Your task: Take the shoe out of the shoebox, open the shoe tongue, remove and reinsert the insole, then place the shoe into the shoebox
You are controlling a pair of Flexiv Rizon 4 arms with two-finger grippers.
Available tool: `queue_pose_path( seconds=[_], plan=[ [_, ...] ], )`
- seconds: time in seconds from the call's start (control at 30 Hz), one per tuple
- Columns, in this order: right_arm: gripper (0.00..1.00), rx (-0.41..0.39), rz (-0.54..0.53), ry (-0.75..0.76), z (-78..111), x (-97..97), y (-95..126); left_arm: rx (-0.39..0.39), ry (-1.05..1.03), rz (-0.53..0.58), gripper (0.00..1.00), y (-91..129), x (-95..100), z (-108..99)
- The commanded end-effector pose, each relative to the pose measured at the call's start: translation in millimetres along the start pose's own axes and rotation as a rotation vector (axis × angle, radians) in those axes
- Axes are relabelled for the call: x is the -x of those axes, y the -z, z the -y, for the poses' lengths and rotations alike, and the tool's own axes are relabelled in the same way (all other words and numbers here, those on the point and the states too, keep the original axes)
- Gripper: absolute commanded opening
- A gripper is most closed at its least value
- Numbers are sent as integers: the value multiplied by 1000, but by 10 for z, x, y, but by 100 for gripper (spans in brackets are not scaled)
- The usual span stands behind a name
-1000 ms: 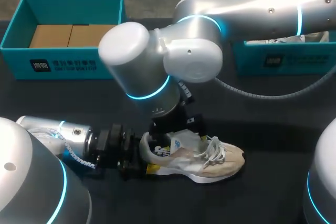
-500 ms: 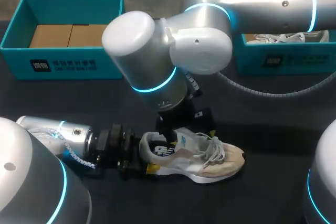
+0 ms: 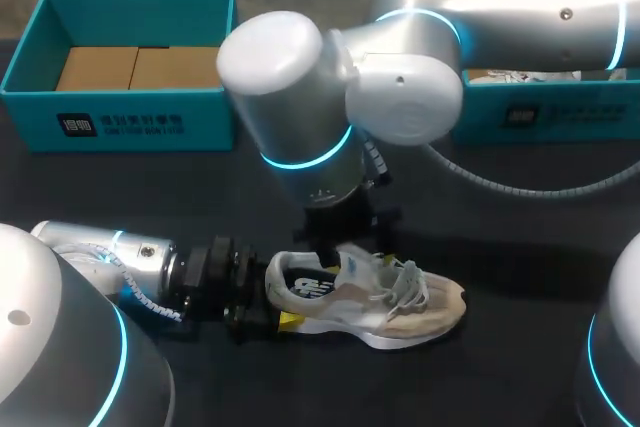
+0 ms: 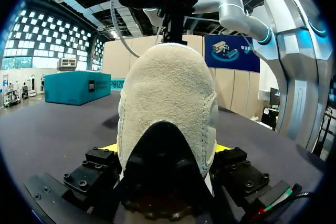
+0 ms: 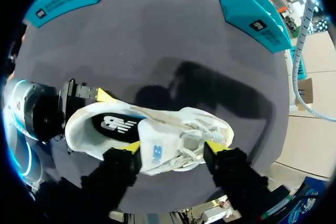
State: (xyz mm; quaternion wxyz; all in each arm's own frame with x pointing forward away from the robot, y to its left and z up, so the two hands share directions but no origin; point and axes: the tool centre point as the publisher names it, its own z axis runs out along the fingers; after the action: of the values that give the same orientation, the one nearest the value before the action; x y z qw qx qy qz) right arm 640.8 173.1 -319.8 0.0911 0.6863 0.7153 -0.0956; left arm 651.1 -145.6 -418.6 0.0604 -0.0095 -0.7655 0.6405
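- Head view: beige-and-white shoe [image 3: 370,297] upright on the table [image 3: 520,237], toe right, and the left gripper [image 3: 278,303] clamps its heel. Since a second ago the right arm [image 3: 400,97] has lifted rightward; shoe unmoved. White print on the far-left box [image 3: 120,125] is too small to read.
- Left wrist: suede heel, pinched by both fingers.
- Right wrist: the right gripper [image 5: 173,148] is spread wide above the laces, holding nothing; logo on the dark insole [image 5: 113,125].

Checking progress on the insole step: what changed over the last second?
The right arm swung toward the head view's right, carrying the open right end effector slightly that way above the shoe. No grasp or release is visible. The left end effector stayed shut on the shoe, which did not shift.
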Motion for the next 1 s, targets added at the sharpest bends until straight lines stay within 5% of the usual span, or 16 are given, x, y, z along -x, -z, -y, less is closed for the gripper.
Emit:
queue_pose_path(
  seconds=[0.03, 0.37, 0.47, 1.0],
  plan=[
    [46, 9, -7, -748, 111, -16, 40, 2, 1, -1, 0, 21, 3, -31],
    [22, 20, -24, -711, 180, -122, 197, 2, 1, -1, 0, 21, 3, -31],
    [0, 20, -48, -686, 169, -132, 203, 2, 1, -1, 0, 21, 3, -31],
    [0, 11, -354, -635, 225, 282, 76, 2, 1, -1, 0, 21, 3, -31]
  ],
)
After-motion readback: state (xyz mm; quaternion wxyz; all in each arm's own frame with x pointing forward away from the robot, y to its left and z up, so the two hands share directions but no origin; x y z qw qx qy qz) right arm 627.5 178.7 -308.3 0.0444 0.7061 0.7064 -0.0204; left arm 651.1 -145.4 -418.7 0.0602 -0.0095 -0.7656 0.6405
